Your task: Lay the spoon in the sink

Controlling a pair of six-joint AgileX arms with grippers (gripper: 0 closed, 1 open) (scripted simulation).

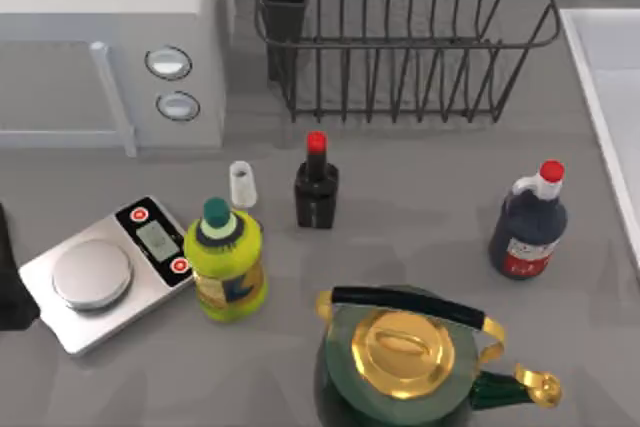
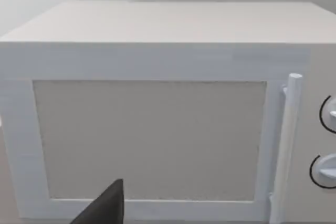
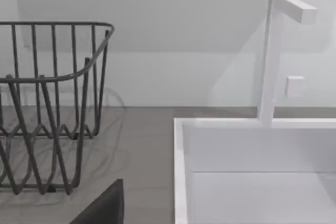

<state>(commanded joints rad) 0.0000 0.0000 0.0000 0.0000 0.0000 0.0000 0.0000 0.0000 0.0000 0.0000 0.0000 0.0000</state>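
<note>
Facing the large pale grey-white rectangular sink [image 3: 220, 123] just ahead of our right gripper [image 3: 102, 205], we cannot tell whether it is spread or pressed together. We judge the spoon light, stiff and slippery: pinch mid-handle. Its place we cannot tell.

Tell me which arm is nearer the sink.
Right. Its wrist view faces the sink close up, beside the dish rack. The left arm sits at the table's left edge by the scale, facing the microwave.
</note>
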